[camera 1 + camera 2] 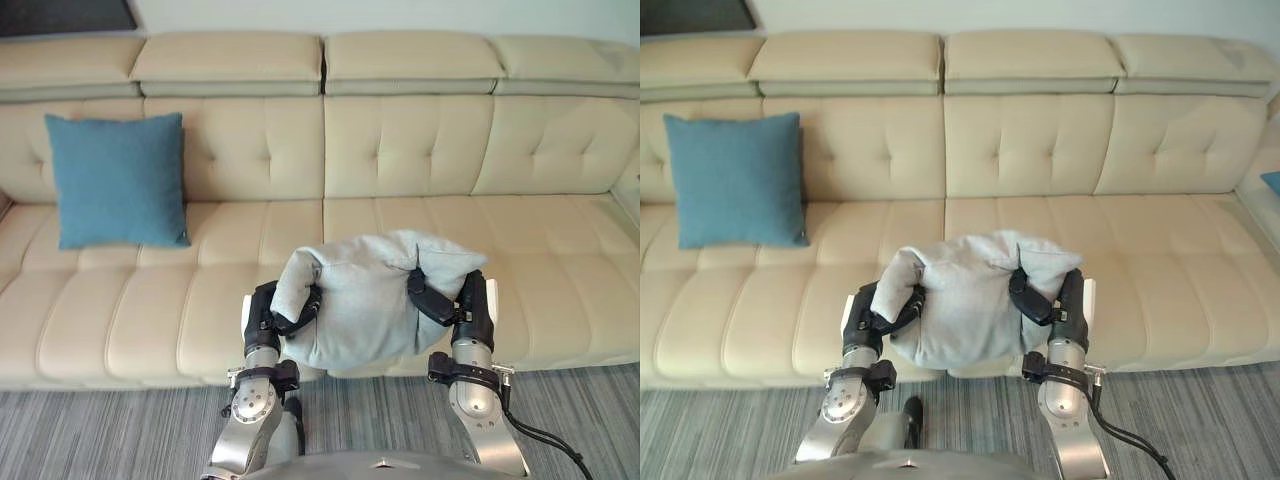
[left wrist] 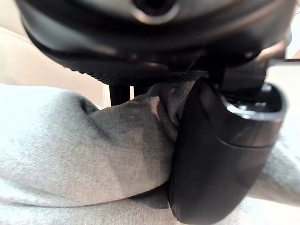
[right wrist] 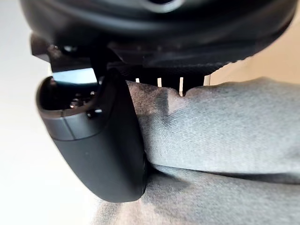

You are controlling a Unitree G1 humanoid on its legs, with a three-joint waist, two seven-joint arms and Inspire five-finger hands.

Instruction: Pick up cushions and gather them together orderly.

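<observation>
A pale grey cushion (image 1: 365, 300) is held up in front of the sofa's front edge, squeezed between both hands. My left hand (image 1: 268, 320) grips its left side, thumb and fingers pinching a fold of the cloth (image 2: 108, 150). On the other side my right hand (image 1: 470, 308) pinches the cushion's right edge (image 3: 220, 126) the same way. A blue cushion (image 1: 118, 180) stands upright against the sofa's backrest at the far left.
The cream leather sofa (image 1: 420, 150) runs across the whole view, its seat bare to the right of the blue cushion. A grey striped carpet (image 1: 110, 430) lies before it. A sliver of another blue thing (image 1: 1272, 182) shows at the far right.
</observation>
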